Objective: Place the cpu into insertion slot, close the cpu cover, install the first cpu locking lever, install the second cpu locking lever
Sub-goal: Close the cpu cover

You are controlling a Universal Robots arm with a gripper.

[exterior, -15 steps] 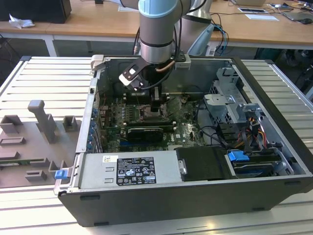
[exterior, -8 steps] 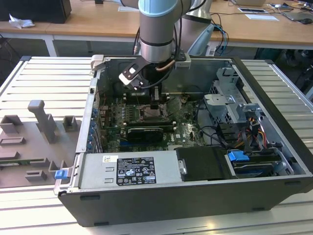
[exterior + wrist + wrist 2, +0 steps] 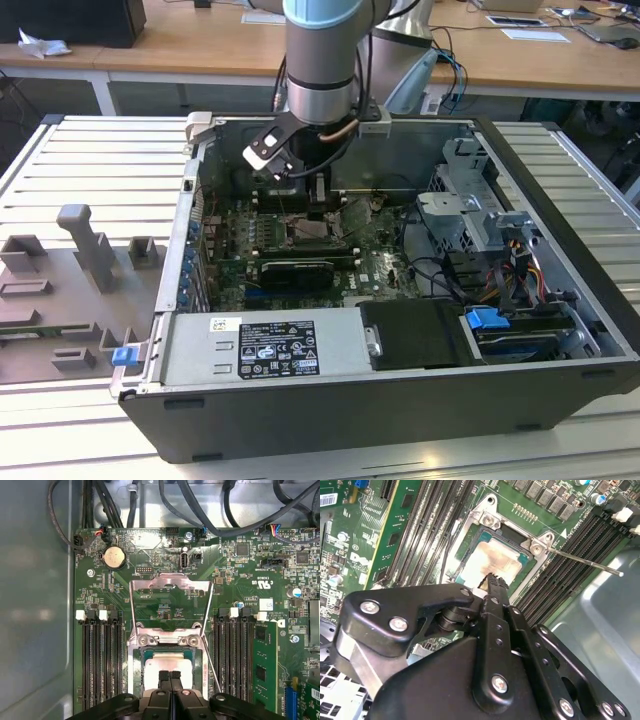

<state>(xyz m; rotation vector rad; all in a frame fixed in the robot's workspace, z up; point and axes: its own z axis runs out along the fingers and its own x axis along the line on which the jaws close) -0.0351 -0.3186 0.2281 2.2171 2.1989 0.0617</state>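
Note:
The cpu (image 3: 167, 663) (image 3: 496, 562), pale silver-beige, lies flat inside the insertion slot (image 3: 133, 666) (image 3: 470, 530) on the green board. The cpu cover (image 3: 170, 583) is swung open, its silvery frame standing back from the slot at its hinge. A thin locking lever (image 3: 585, 563) (image 3: 212, 669) sticks out free beside the slot. My gripper (image 3: 170, 676) (image 3: 492, 581) hovers just over the cpu's near edge, its black fingers shut together with nothing between them. In the exterior view the gripper (image 3: 318, 208) hangs over the slot (image 3: 318, 236) in the middle of the computer case.
Black memory slots (image 3: 102, 665) flank the socket on both sides, with a green memory stick (image 3: 264, 665) further out. Cables (image 3: 165, 505) run along the case wall. A power supply (image 3: 265, 348) and drive cage (image 3: 470, 215) crowd the case. A grey fixture tray (image 3: 70, 290) lies at the exterior view's left.

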